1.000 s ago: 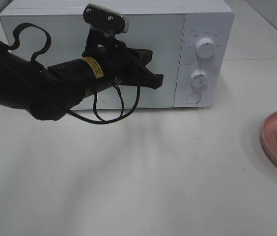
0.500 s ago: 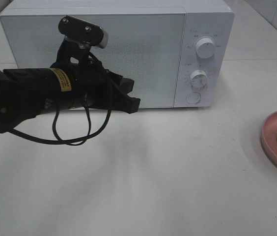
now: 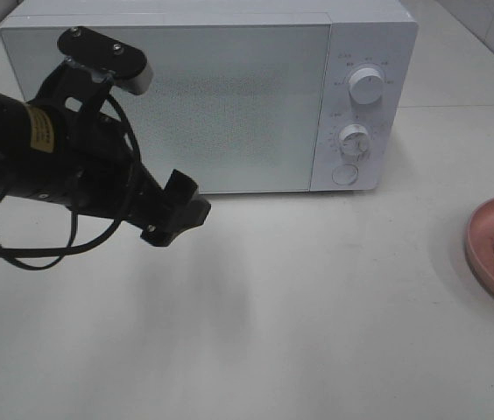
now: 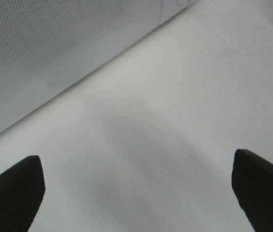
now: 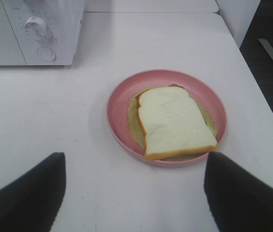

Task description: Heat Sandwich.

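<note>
Right wrist view: sandwich [image 5: 175,123] lies on a pink plate [image 5: 119,125] on the tabletop [image 5: 54,111], right of the closed microwave [image 3: 229,96]. Right fingers [image 5: 27,193] spread wide, empty; left fingers [image 4: 15,186] wide open, holding nothing.

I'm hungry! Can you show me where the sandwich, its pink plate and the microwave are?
sandwich [image 5: 175,121], right wrist view, on the top bread slice.
pink plate [image 5: 117,104], right wrist view, on its rim.
microwave [image 3: 229,96], exterior high view, on the closed door.
</note>
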